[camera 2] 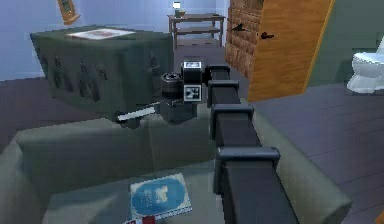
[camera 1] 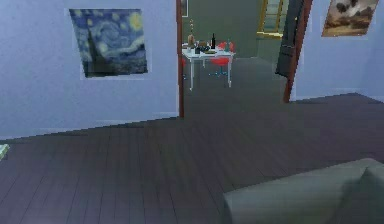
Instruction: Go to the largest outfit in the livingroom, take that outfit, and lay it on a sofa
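My arm (camera 2: 240, 150) rises from the arm side view's bottom edge. Its gripper (camera 2: 130, 118) points left above the back of a grey sofa (camera 2: 70, 155). The gripper holds nothing, and a dark green chest (camera 2: 95, 65) stands right behind it. A flat blue and white thing (camera 2: 160, 197) lies on the sofa's seat, below the gripper. A grey corner of the sofa (camera 1: 310, 195) also fills the forward view's bottom right.
Ahead, a lilac wall bears a night-sky painting (camera 1: 108, 43). Right of it, a doorway opens onto a white table (camera 1: 205, 55) with red chairs. In the arm side view, a wooden door (camera 2: 280, 45), a toilet (camera 2: 365, 70) and a small side table (camera 2: 195, 25) stand beyond the chest.
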